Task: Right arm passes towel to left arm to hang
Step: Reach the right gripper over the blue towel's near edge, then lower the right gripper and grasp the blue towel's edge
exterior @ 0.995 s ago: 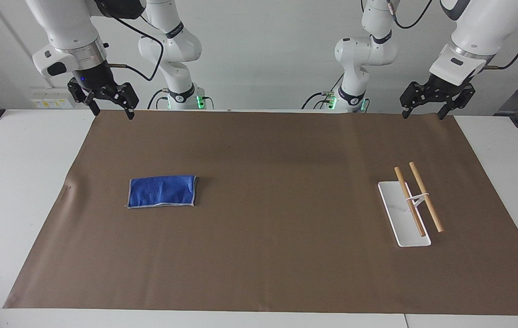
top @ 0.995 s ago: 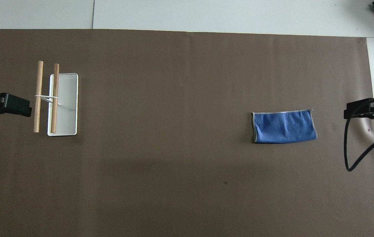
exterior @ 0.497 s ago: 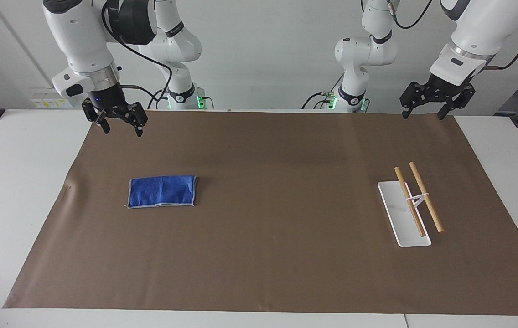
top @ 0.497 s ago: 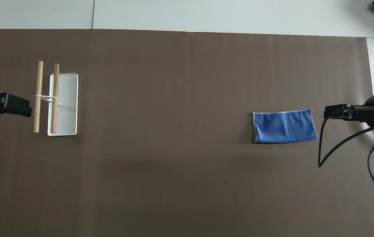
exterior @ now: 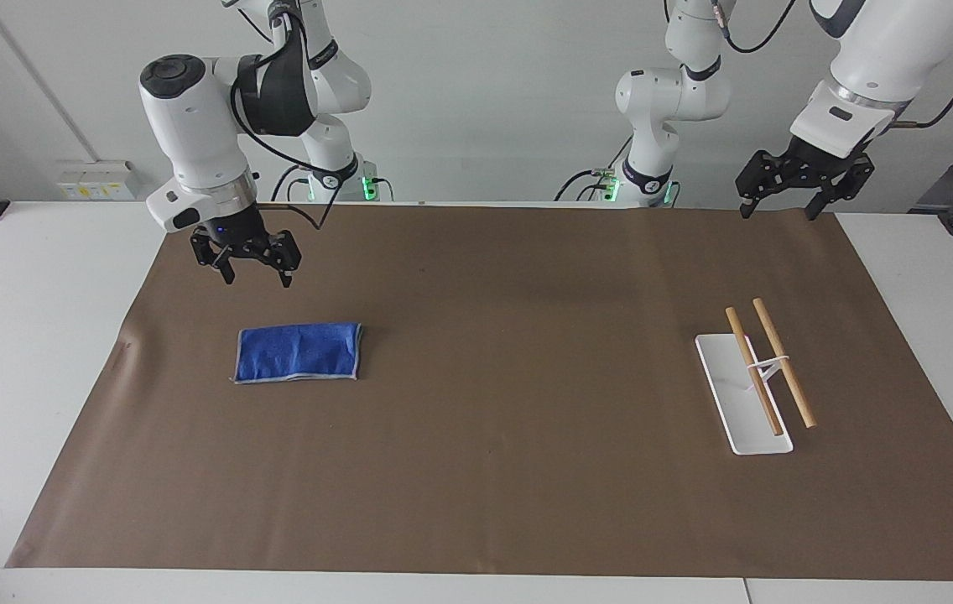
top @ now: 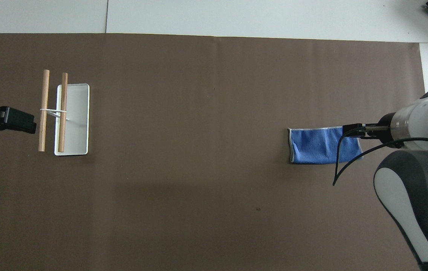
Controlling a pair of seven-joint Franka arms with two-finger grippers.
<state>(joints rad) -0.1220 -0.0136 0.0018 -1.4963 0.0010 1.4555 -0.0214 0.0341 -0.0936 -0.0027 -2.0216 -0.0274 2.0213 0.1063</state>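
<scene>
The blue towel (exterior: 298, 352) (top: 317, 145) lies folded flat on the brown mat, toward the right arm's end of the table. My right gripper (exterior: 257, 278) hangs open in the air above it and touches nothing. In the overhead view the right arm (top: 413, 120) covers the towel's end toward its own side. My left gripper (exterior: 778, 210) (top: 10, 119) waits open and empty, raised over the mat's edge at the left arm's end.
A rack with a white base (exterior: 728, 394) (top: 76, 120) and two wooden rods (exterior: 783, 361) (top: 43, 109) stands toward the left arm's end. The brown mat (exterior: 510, 470) covers most of the white table. A black cable (top: 340, 165) loops from the right wrist.
The right arm has swung down and inward from the mat's corner until its open gripper is over the towel. The left arm and the towel have not moved.
</scene>
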